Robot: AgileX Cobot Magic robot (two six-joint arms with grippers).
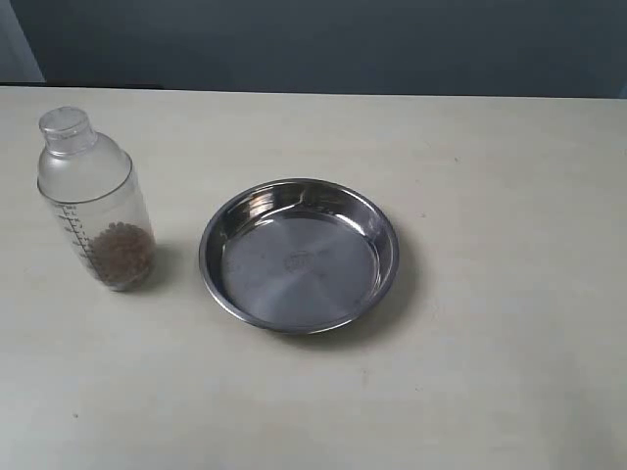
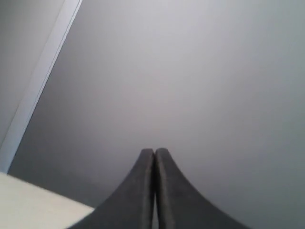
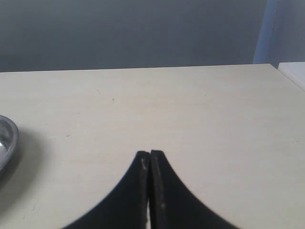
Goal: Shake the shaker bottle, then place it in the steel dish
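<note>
Shaker bottle (image 1: 95, 201), one, upright beside steel dish (image 1: 294, 266), one, left and right jaws closed

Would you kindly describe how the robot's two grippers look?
The left gripper has two matte dark grey fingers, broad at the base and curving to narrow rounded tips. The right gripper looks alike but blacker, with faint pale scuffs. No cables or markings show.
</note>
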